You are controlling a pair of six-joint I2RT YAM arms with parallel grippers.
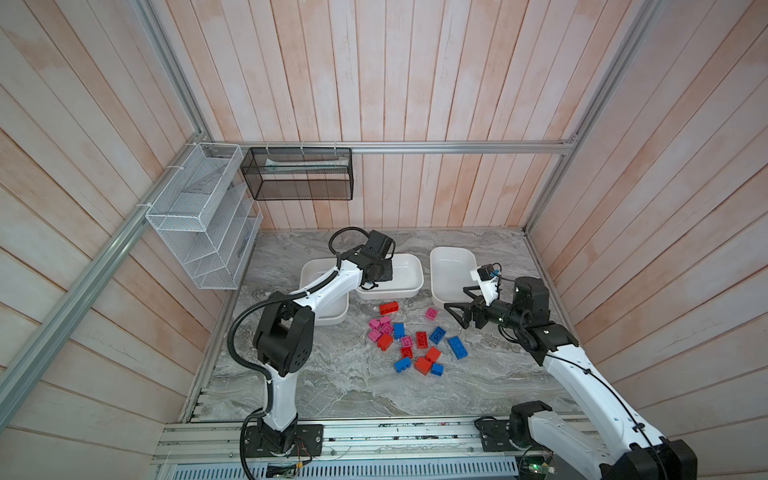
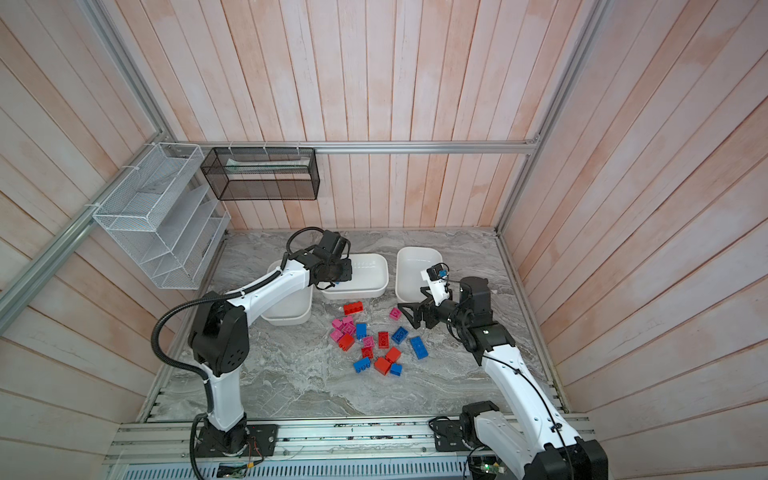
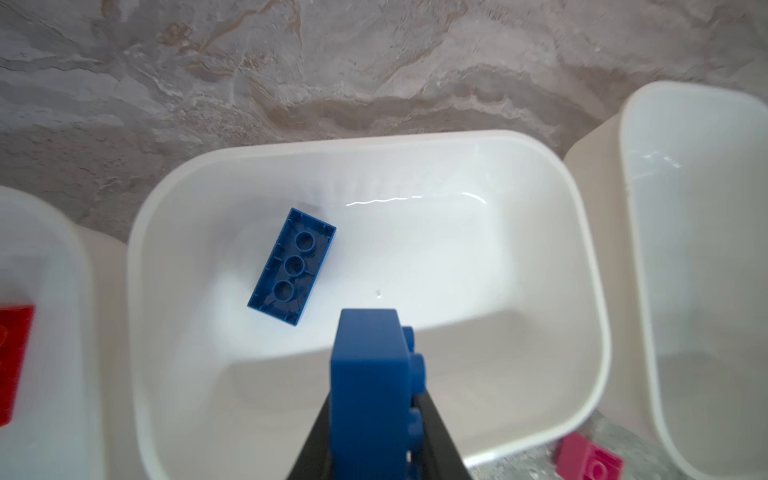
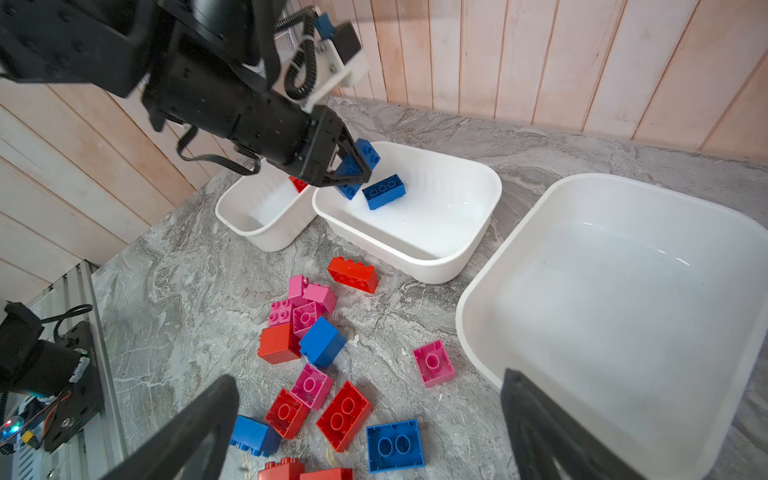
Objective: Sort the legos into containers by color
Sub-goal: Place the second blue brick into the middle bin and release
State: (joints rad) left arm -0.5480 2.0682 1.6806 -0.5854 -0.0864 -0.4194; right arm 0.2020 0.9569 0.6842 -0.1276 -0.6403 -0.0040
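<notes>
On the table [image 1: 332, 374], far side: 3 white tubs in a row, legos loose in front of them

L gripper [image 4: 355, 169] – over mid tub [image 4: 395, 249], fingers [image 3: 440, 432] pinching a blue brick [image 3: 370, 374]. Brick is up in the air above the tub, studs facing sideways in L wrist view

Mid tub contents: 1 oblong blue lego [image 3: 291, 266], lying studs-down, hollow underside up, towards the left-tub end

Left tub [image 1: 332, 318]: touching or almost touching mid tub, can't tell which. Holds a red brick [image 3: 14, 357]; only part of it shows, rest cut off by frame edge / hidden by the arm

Right tub [image 4: 623, 291]: set apart from mid tub, long side running away from the robot

R gripper [image 1: 455, 297] – fingers [image 4: 199, 428] spread wide, nothing gripped. Hovers well above the table at the near end of right tub, pointing towards the pile

Pile [image 1: 409, 343]: red, blue, pink mixed, some touching, several upside down, near table centre. A long red brick [image 4: 353, 274] lies just in front of mid tub. A lone pink brick [image 4: 434, 362], underside up, sits just beside right tub's near corner, apart from the rest and near the R gripper
</notes>
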